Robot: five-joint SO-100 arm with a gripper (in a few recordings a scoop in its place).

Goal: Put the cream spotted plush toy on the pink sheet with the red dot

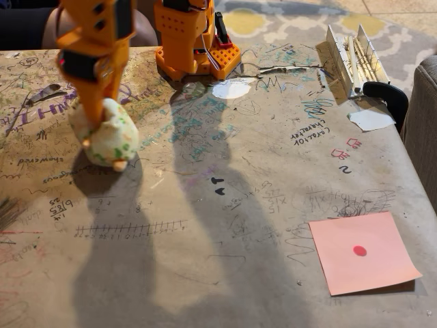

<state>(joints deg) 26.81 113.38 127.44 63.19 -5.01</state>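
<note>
Tabletop [225,205]: scribbled brown paper.
Gripper [95,126]: clamped on cream spotted plush toy [109,140], ten o'clock.
Pink sheet with the red dot [362,251]: bare, four o'clock.
Left: carry across, release.

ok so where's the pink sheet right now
In the fixed view the pink sheet with the red dot lies flat at the table's lower right, far from the cream spotted plush toy at upper left.

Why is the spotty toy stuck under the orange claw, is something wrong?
Nothing looks broken. The gripper is closed on the cream spotted plush toy, squashing its soft body. The pink sheet with the red dot lies flat, slightly turned, far to the right.
</note>
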